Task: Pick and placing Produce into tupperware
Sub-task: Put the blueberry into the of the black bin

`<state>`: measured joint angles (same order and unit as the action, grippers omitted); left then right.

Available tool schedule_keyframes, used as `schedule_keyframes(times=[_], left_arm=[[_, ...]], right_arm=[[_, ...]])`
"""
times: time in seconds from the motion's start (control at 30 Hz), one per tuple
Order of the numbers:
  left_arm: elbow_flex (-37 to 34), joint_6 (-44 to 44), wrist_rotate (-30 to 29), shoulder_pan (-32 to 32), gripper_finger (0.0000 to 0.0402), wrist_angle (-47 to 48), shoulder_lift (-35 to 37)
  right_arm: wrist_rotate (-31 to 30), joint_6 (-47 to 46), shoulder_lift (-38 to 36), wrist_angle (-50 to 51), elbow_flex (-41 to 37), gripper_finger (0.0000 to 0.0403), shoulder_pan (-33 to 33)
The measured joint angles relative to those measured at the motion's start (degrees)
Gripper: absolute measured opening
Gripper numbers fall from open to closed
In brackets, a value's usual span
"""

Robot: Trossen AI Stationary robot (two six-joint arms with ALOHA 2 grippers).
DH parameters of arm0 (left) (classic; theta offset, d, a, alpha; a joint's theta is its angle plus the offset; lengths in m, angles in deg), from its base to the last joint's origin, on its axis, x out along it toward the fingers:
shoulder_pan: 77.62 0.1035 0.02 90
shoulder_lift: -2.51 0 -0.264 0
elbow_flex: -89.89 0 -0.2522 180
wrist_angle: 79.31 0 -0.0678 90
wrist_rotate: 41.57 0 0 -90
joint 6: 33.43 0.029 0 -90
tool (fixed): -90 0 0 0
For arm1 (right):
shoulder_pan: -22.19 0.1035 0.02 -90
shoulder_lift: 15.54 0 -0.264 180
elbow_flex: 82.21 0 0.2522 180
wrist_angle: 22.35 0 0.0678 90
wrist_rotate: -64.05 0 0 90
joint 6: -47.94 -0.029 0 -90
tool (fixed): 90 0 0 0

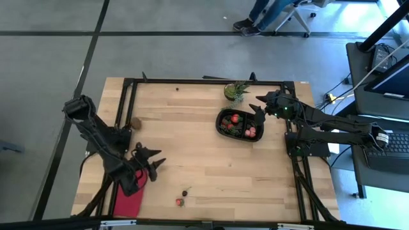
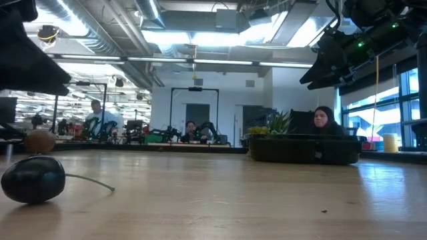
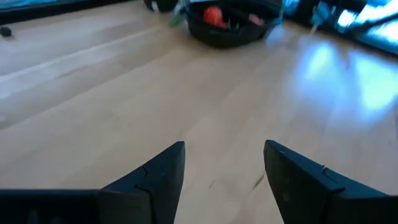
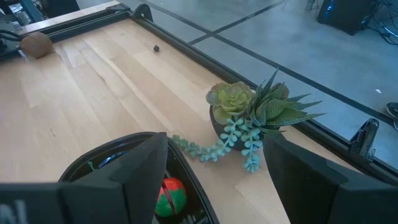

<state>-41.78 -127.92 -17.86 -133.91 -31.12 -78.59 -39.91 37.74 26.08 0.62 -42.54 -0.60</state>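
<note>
The black oval tupperware [image 1: 239,123] sits at the table's far right with several red and pink produce pieces inside; a red strawberry [image 4: 169,196] shows in it. A red piece [image 1: 179,202] and a dark berry [image 1: 185,192] lie loose near the front edge. Another small dark berry [image 1: 177,89] lies by the far edge. My left gripper [image 1: 158,161] stands open over bare wood at the near left, its fingers [image 3: 163,168] with nothing between them. My right gripper [image 1: 257,106] hangs open above the tupperware's far right rim [image 4: 118,149].
A green potted plant [image 1: 236,91] stands just beyond the tupperware at the far edge. A flat red cloth [image 1: 128,198] lies at the near left corner under my left arm. A brown round thing [image 1: 136,122] rests at the left. A black frame [image 1: 192,81] rims the table.
</note>
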Motion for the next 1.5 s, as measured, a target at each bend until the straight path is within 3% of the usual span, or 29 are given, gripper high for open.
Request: schedule_keyframes(times=[0.27,0.8,1.23,1.5], left_arm=[[-4.13,-1.80,-9.04,1.58,0.0209,-5.03,-0.01],[-6.69,2.07,-9.36,2.75,0.0209,-7.39,0.00],[-6.94,2.13,-2.90,2.75,0.0209,-8.21,0.00],[-9.05,2.17,7.04,2.75,0.0209,-8.39,0.00]], right_arm=[[0.00,-0.02,1.10,-0.06,0.00,0.0268,-0.02],[0.00,0.27,10.94,-6.17,0.00,0.0268,0.00],[0.00,1.68,11.17,-11.96,0.00,0.0268,-0.02],[0.00,1.48,11.15,-12.13,0.00,0.0268,-0.02]])
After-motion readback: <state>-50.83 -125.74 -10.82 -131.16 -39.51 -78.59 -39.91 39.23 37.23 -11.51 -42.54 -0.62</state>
